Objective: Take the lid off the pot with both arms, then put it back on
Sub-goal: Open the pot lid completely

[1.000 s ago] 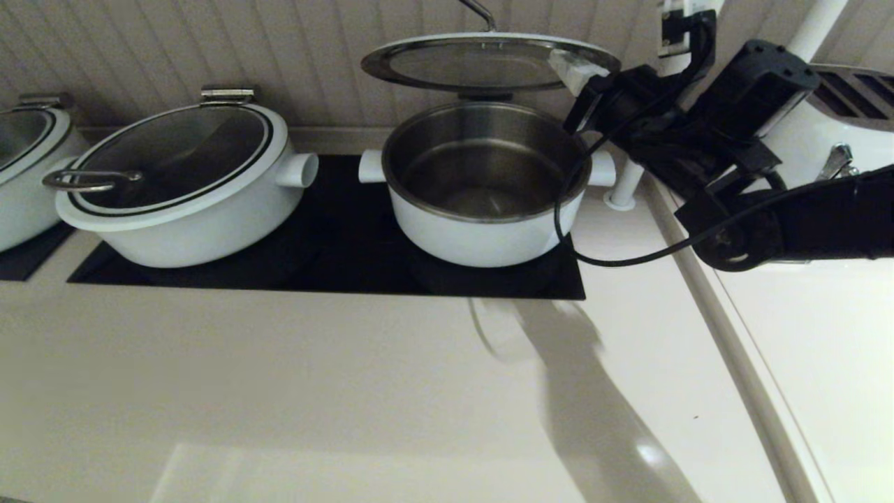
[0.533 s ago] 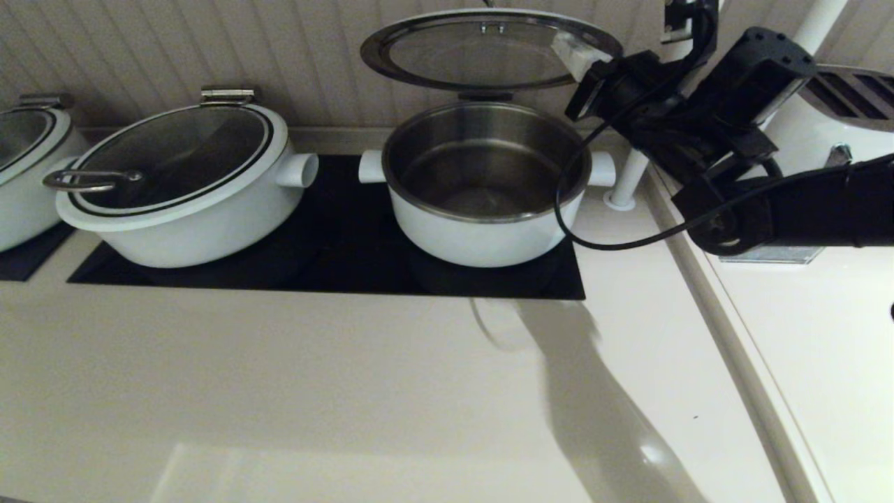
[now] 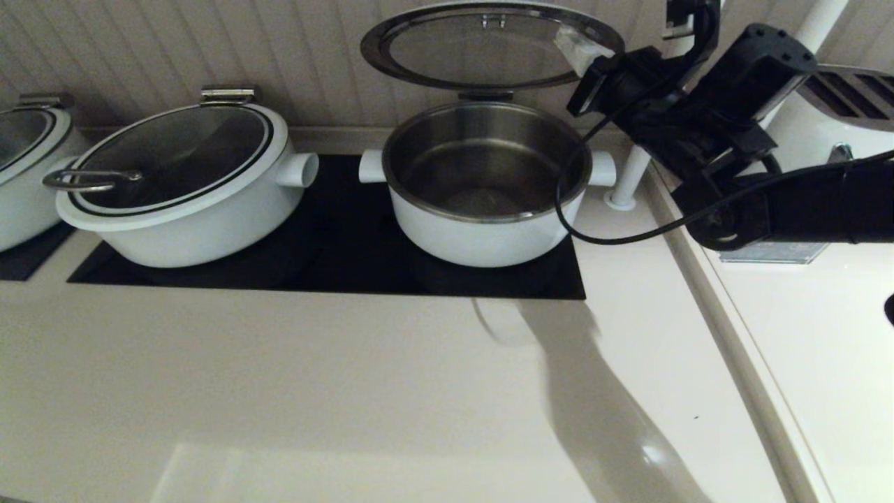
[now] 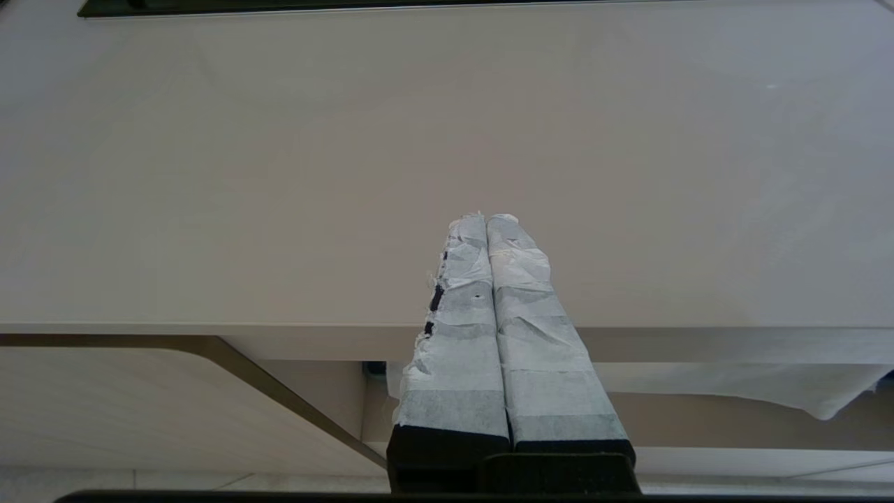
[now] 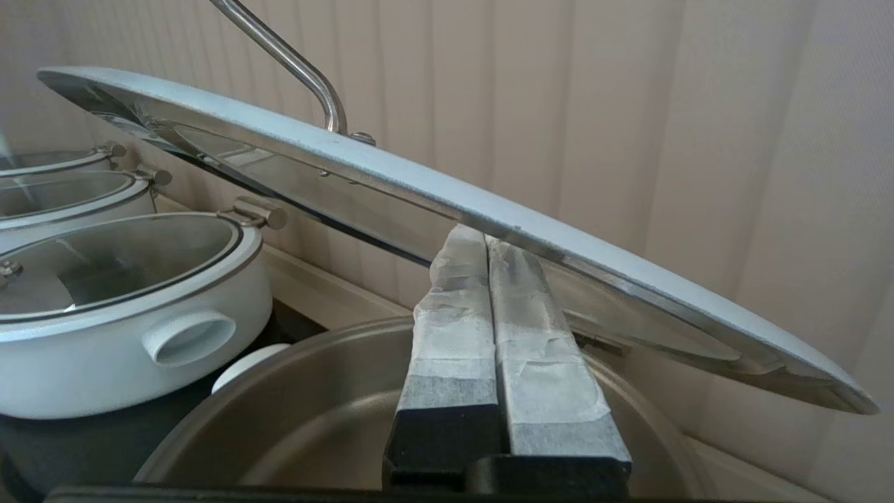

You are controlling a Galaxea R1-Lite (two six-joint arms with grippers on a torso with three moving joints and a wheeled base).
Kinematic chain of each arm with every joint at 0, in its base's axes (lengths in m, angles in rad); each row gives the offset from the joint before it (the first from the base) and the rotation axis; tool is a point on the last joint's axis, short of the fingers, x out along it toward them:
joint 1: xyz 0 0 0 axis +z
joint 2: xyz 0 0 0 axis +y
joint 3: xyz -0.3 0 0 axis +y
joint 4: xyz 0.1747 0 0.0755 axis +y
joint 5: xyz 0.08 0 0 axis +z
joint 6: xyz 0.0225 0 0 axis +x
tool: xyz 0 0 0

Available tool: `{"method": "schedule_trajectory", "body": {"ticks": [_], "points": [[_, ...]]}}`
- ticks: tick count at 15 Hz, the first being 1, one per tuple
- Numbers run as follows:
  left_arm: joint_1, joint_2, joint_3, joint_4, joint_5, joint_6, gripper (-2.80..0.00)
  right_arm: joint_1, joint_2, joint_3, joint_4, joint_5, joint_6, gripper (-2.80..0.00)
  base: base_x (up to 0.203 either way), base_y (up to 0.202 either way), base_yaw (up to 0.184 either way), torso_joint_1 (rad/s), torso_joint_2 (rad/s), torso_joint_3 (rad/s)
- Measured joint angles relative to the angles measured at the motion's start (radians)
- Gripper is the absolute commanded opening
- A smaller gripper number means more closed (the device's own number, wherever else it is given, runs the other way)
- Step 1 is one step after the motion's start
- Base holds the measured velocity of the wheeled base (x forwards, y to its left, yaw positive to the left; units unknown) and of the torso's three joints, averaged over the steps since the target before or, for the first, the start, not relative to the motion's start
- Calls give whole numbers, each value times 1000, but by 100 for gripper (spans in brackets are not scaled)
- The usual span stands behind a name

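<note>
Propping the lid point(image 3: 489, 45) open above the pot point(image 3: 485, 188) with the right hand point(image 3: 583, 59).
Its closed fingertips press under the rim; ease the lid up slowly on the hinge. Left hand point(image 4: 489, 222), closed and empty, idles over the worktop point(image 4: 279, 175).

Lighting: dim, warm indoor light in the head view; brighter, even light in both wrist views. Shadows: a broad soft arm shadow on the countertop point(image 3: 594, 391). Glare: a pale patch at the countertop's near edge. Focus: generally sharp.
</note>
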Motion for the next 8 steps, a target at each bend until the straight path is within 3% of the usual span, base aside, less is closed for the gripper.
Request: {"method": "schedule_trajectory", "body": {"ticks": [8], "points": [[0,0,0,0,0,0,-280,-23,1,-44,15,2,0,-280,0,0,0,0,0,0]]}}
